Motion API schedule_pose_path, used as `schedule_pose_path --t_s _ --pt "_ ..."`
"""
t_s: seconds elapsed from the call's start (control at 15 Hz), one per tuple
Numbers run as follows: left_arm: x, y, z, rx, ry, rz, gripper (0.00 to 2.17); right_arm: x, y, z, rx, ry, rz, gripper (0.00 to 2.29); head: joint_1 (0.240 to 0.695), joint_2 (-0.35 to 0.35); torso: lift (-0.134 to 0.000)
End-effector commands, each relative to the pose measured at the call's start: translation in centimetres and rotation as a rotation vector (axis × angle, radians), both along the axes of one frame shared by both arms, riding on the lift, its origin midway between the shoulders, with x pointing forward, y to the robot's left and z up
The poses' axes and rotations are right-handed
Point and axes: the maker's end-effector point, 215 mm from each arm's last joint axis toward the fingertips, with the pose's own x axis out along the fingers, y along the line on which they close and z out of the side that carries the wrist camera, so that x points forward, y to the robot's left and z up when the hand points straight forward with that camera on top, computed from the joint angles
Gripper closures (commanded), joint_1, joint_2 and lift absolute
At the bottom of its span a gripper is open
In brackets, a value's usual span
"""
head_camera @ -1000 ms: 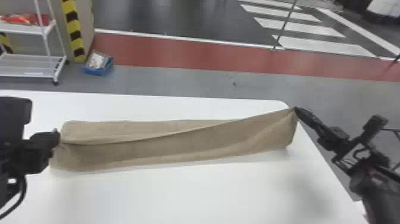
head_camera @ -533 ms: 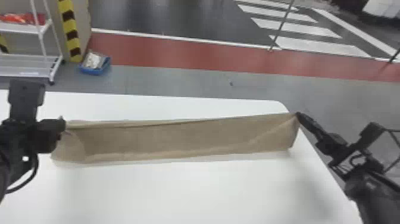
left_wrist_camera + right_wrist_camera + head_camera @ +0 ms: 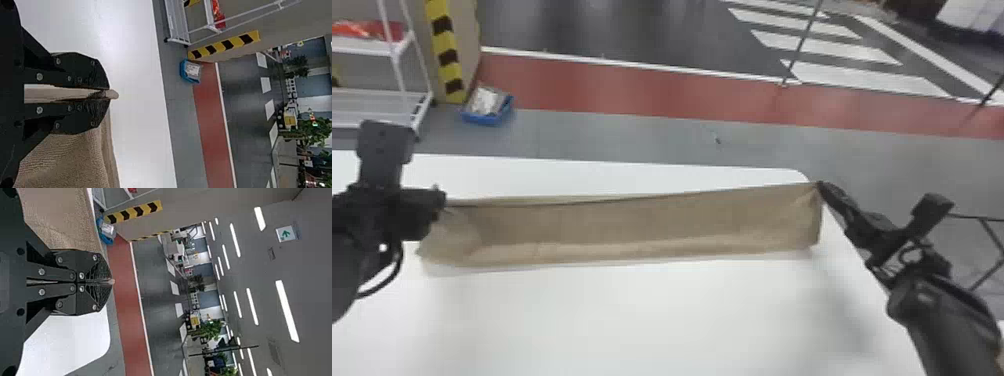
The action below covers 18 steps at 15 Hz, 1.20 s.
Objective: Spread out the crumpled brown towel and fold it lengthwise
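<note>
The brown towel (image 3: 632, 225) stretches as a long, narrow band across the far part of the white table (image 3: 652, 320). At its left end is my left gripper (image 3: 439, 200); at its far right corner, my right gripper (image 3: 821, 186). In the left wrist view my left gripper (image 3: 109, 94) is shut on the towel (image 3: 74, 160), a bit of cloth poking out past the fingertips. My right gripper (image 3: 111, 282) is shut on the towel (image 3: 62, 219) in the right wrist view, with a tiny bit of cloth at its tips.
Beyond the table's far edge, a blue bin (image 3: 487, 107) stands on the floor near a white shelf rack (image 3: 407, 65) and a post with yellow and black stripes (image 3: 446, 50). The right arm reaches in over the table's right edge.
My left gripper has moved toward the table's far side, bringing the towel's upper layer with it, so the slanting fold now runs along the far edge. My right gripper has stayed nearly in place.
</note>
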Motion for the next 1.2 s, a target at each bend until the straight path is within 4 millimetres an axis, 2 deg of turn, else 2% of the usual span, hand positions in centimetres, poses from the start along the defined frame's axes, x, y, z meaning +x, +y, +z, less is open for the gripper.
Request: schedule_pose_path --t_s 0.0,0.07,0.13,0.2,0.4,0.6,0.8,0.87,0.93,1.13 --pt "0.9 -0.1 0.0 0.004 -0.026 0.002 0.37 1.7 2.0 -0.2 -0.045 0.025 0.019 1.14 0.693 -0.263 -0.124" --pt "1.4 -0.4 0.4 0.000 -0.054 -0.004 0.05 2.2 2.3 -0.6 -0.059 0.039 0.008 0.87 0.690 -0.257 -0.124" --pt "2.0 -1.0 1.0 -0.002 -0.091 -0.017 0.00 2.4 2.4 -1.2 -0.071 0.054 -0.009 0.44 0.687 -0.251 -0.124" --pt "2.6 -1.4 2.0 -0.011 -0.141 -0.025 0.00 2.5 2.6 -1.6 -0.073 0.062 -0.018 0.33 0.684 -0.246 -0.124" --pt "4.4 -2.0 7.1 -0.083 -0.379 -0.024 0.01 2.3 1.9 -2.0 -0.088 0.072 -0.047 0.33 0.667 -0.243 -0.124" --pt "3.7 -1.1 5.9 -0.079 -0.364 -0.018 0.01 2.1 1.3 -1.7 -0.098 0.060 -0.063 0.23 0.641 -0.246 -0.124" --pt "2.8 -0.2 3.1 -0.044 -0.281 -0.027 0.01 1.8 1.0 -1.8 -0.109 0.057 -0.064 0.23 0.648 -0.247 -0.124" --pt "2.7 0.0 2.7 -0.017 -0.272 -0.031 0.01 1.7 1.1 -2.1 -0.110 0.063 -0.062 0.23 0.653 -0.246 -0.124" --pt "2.8 0.2 2.7 -0.010 -0.284 -0.020 0.02 1.5 1.3 -2.1 -0.111 0.056 -0.054 0.23 0.663 -0.245 -0.124" --pt "4.7 -0.1 4.8 -0.016 -0.418 0.010 0.05 1.3 1.4 -1.9 -0.107 0.046 -0.048 0.23 0.670 -0.237 -0.124"
